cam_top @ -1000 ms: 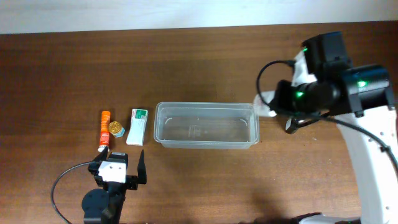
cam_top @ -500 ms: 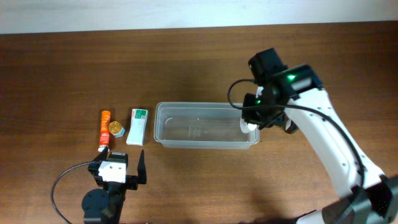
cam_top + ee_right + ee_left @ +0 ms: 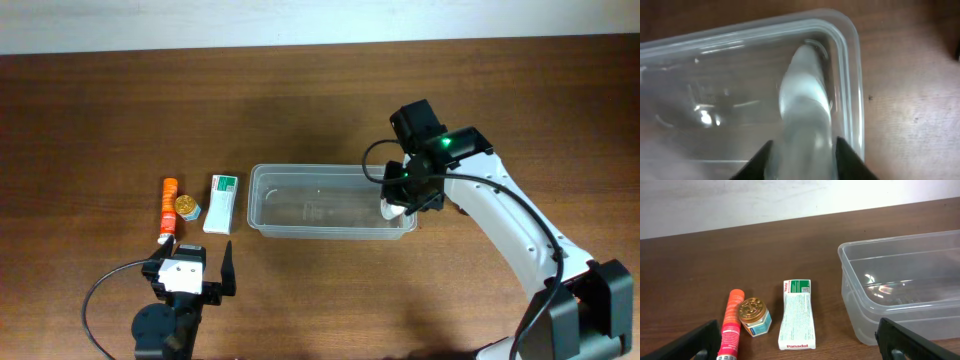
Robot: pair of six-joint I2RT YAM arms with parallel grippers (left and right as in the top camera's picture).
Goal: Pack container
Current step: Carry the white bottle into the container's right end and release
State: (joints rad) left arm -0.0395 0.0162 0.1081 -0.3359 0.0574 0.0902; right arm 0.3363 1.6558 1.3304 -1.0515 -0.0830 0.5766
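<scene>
Risk sits in the release. The right gripper [image 3: 802, 151] is letting go of a pale, whitish object [image 3: 805, 100] just inside the right end wall of the container [image 3: 852, 75]. If the object stands high or leans on that wall, it could topple over the rim onto the table [image 3: 120, 120]. A push downward or sideways could also shove the light tub along. The jaws are opening at the object's two sides, spread a little wider than its body. It points from the fingers toward the far right corner of the tub. The blur hides what it is, and I cannot tell whether its tip touches the floor.

From above, the container lies lengthwise at the middle of the table, otherwise bare inside. Left of it, apart from its wall, lie a Panadol box [image 3: 797, 320], a small gold-lidded jar [image 3: 754, 316] and an orange tube [image 3: 730, 322], the jar touching or nearly touching the tube. Nearer than these rests the left gripper [image 3: 196, 268], jaws wide apart and holding nothing.
</scene>
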